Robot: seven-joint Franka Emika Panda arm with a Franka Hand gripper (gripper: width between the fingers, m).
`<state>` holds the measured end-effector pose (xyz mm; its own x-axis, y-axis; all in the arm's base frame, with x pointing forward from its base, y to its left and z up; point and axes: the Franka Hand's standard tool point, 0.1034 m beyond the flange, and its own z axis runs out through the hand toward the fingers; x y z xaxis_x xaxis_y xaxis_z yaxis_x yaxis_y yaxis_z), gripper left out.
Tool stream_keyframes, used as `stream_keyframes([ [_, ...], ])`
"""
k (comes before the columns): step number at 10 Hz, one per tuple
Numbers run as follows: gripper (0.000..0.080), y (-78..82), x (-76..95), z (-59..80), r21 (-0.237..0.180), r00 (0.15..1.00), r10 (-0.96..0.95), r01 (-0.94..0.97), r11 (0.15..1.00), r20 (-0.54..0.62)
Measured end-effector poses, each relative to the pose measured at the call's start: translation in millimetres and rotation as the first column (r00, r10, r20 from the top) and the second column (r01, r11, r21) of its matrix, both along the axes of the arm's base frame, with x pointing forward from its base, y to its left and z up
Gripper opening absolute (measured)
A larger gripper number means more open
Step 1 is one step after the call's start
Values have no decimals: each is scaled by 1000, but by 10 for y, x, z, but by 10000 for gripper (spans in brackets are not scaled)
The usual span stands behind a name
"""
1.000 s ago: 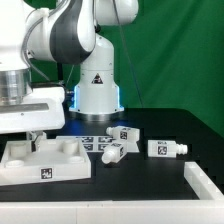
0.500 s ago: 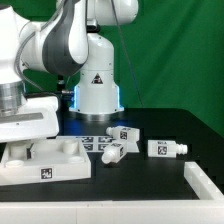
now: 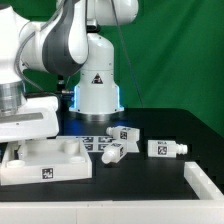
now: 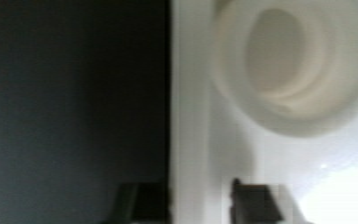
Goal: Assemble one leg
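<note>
White tabletop (image 3: 70, 163) rests on black table (image 3: 150, 188), marker board (image 3: 97, 142) seemingly behind.

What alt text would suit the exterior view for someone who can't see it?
A white robot arm's claw hangs over the white tabletop at the exterior view's left, on a black table. Three short, tagged white legs lie loose to its right in that view, before a green backdrop.

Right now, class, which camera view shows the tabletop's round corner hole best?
The wrist view: the round hole fills much of the picture, seen from above. The exterior view shows the tabletop at a slant beneath the gripper, and its holes look small there.
</note>
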<state>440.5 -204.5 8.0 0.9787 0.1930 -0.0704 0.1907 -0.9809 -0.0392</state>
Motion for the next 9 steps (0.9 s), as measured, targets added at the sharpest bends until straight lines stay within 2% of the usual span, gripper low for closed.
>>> stream_keyframes([
  [1,55,-1,0,0,0,1000,1,-1,1000,0],
  [3,54,34,26,20,-6,999,-40,40,999,2],
  [4,54,130,100,90,-13,996,-85,85,996,11],
  [5,54,221,160,188,-8,991,-134,134,991,8],
  [7,54,438,317,502,9,972,-233,233,972,-19],
  [8,54,520,361,596,15,966,-259,260,966,-20],
  [9,54,592,399,627,18,958,-283,284,959,-34],
])
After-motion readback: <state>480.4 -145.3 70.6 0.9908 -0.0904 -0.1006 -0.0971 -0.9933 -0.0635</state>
